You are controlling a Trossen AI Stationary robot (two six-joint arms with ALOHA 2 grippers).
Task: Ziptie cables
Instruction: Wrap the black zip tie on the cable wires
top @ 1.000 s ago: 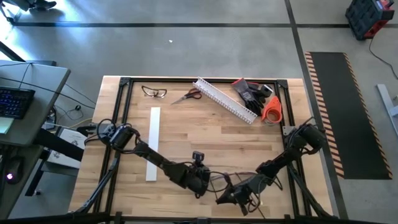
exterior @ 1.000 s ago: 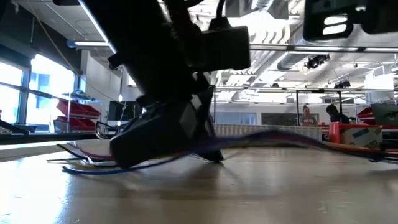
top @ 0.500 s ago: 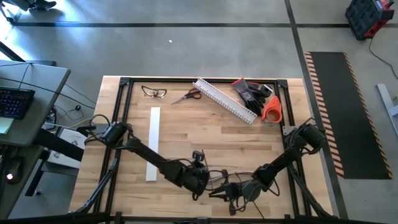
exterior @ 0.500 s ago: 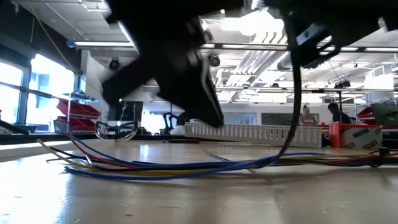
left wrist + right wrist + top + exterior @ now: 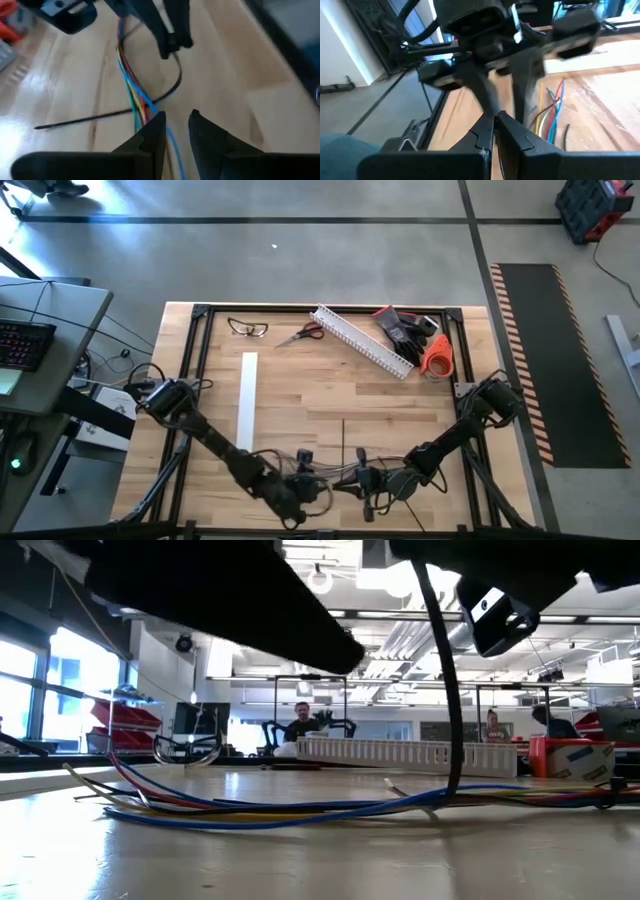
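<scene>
1. At the table's near edge, the left gripper (image 5: pixel 176 131) hovered over the cables (image 5: pixel 134 95), fingers slightly apart and holding nothing.
2. Just beside it, the right gripper (image 5: pixel 495 131) was pinched together on a black ziptie (image 5: pixel 172 89) looping under the bundle.
3. The multicoloured cables lay flat on the wood.
4. The white slotted channel (image 5: pixel 362 341), scissors (image 5: pixel 301 334) and safety glasses (image 5: pixel 247 328) lay at the far edge.
</scene>
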